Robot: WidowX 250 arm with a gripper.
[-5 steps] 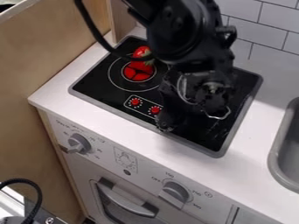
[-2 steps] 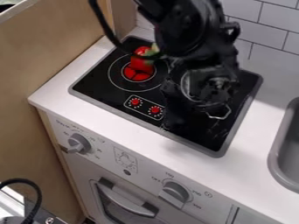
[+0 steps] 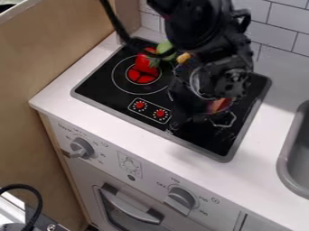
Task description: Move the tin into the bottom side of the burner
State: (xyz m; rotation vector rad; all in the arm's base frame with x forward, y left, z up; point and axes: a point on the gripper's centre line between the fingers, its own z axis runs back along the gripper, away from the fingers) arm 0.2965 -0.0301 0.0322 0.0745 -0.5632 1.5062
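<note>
As a black robot claw [image 3: 198, 122] hangs over the right part of a black, grey-rimmed stovetop [image 3: 208, 148], a small red-and-orange object [image 3: 220, 104] shows close against it, partly hidden — whether that is the tin cannot be told. Equally unclear is whether the claw stands wide or narrow, or grips anything. Left of the claw in view, a glossy red toy vegetable [image 3: 145, 64] sits at a round red-centred burner [image 3: 121, 83], near a rounded green piece [image 3: 164, 48]. A grey sink [image 3: 292, 155] lies right of the claw — past white countertop [image 3: 265, 131].
</note>
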